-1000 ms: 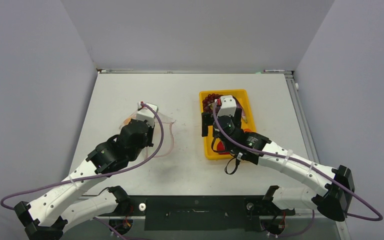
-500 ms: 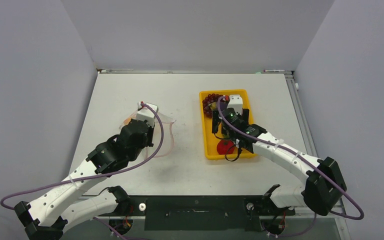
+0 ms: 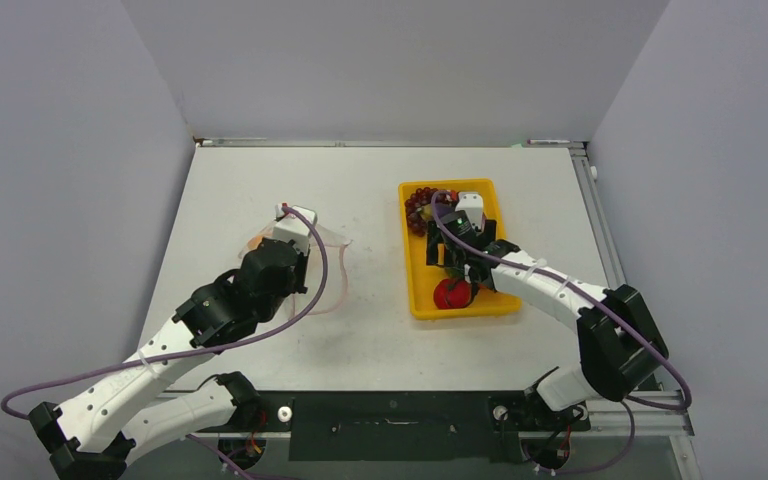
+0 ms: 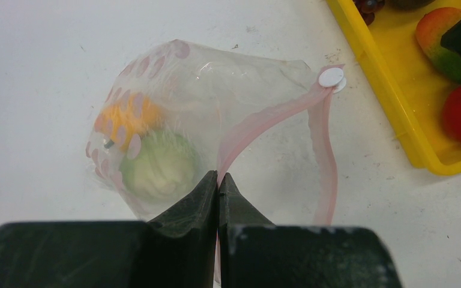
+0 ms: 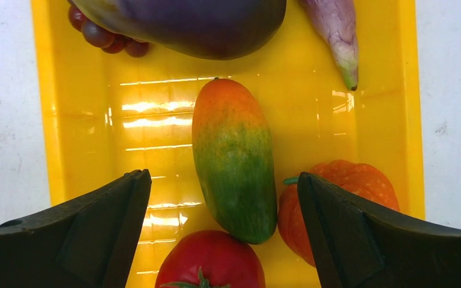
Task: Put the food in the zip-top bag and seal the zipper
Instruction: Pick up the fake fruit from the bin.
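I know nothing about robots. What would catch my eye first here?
The bright yellow tray on the right stands out, with the right gripper wide open over an orange-green fruit. On the left, the left gripper pinches the clear bag by its pink zipper, with a green round fruit inside.

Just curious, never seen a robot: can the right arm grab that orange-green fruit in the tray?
Probably yes: the right gripper hangs open over the orange-green fruit, fingers either side, nothing covering it.
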{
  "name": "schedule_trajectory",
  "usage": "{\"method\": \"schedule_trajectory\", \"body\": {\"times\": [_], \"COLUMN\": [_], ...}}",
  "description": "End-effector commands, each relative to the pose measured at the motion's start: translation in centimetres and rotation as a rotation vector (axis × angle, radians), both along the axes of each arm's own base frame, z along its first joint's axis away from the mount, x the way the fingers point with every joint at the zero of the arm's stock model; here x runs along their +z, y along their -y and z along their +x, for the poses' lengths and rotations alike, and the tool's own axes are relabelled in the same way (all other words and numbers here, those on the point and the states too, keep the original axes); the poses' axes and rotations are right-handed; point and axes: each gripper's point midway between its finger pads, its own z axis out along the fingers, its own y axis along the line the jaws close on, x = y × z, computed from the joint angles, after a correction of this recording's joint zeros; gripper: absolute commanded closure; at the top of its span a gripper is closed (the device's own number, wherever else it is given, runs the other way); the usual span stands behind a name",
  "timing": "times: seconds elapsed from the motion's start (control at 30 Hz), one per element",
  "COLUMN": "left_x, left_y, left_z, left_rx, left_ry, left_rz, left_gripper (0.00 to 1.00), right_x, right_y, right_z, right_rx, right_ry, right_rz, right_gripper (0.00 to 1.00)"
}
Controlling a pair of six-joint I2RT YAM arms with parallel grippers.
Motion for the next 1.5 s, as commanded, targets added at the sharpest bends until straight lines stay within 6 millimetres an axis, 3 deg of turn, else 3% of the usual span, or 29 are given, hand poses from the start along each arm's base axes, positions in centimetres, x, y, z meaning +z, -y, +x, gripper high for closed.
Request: {"method": "schedule_trajectory", "body": {"times": [0.0,0.57,0.9,1.13,1.33,1.47], "left_x": [1.3,1.0,0.8,0.9,0.9,1.0], "left_y": [0.8,0.9,0.9,0.9,0.8,0.8], "left_z": [0.4,0.6,0.6,0.6,0.6,0.5], "left_rx": [-0.015,-0.013,-0.013,-0.012,-0.012,-0.012], "left_ry": [0.039,0.032,0.026,0.027,0.029,0.03], "left_rz": [-0.041,-0.03,-0.023,-0.024,-0.026,-0.027], "left_gripper": [1.0,1.0,1.0,1.0,1.0,1.0], "right_x": [-0.6,-3.1,-4.0,-3.6,-2.7,-1.2], "right_y": [-0.2,0.4,-0.1,-0.2,-0.2,0.0], "right_z": [1.2,2.4,2.3,2.2,2.1,2.0], "right_rx": [-0.003,0.001,0.024,0.028,0.024,0.017], "right_ry": [0.008,-0.053,-0.08,-0.075,-0.054,-0.021], "right_rz": [0.02,0.049,0.069,0.077,0.096,0.113], "right_gripper": [0.04,0.15,0.28,0.46,0.67,0.72]}}
